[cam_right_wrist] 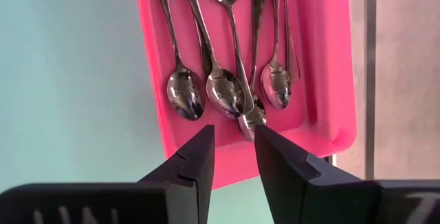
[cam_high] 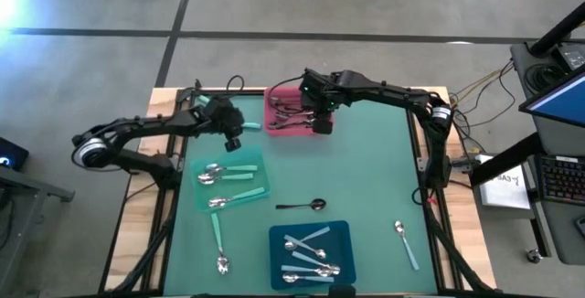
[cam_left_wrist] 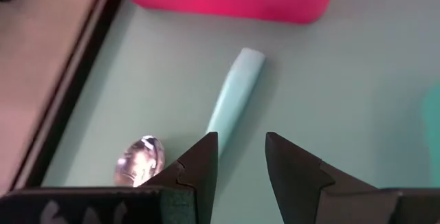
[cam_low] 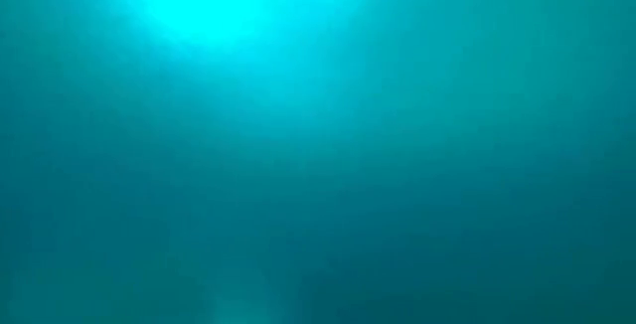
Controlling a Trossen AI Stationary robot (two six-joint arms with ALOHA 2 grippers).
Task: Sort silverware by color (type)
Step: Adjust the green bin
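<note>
Spoons (cam_right_wrist: pixel 227 86): shiny metal, plain handles.

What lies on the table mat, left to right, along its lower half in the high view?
Mint-handled spoon → blue tray of pale-blue-handled spoons → lone pale-blue-handled spoon.

We are looking down on a table (cam_high: pixel 366 165) with a green mat on top. Lying directly on it are a pink tray (cam_high: pixel 279 108) at the far edge, a green tray (cam_high: pixel 203 197) to the left and a blue tray (cam_high: pixel 338 239) at the near edge. Loose spoons are resting on the mat: a dark spoon (cam_high: pixel 303 206) in the middle, a mint-handled spoon (cam_high: pixel 219 241) near left, a blue-handled spoon (cam_high: pixel 406 243) near right.
</note>
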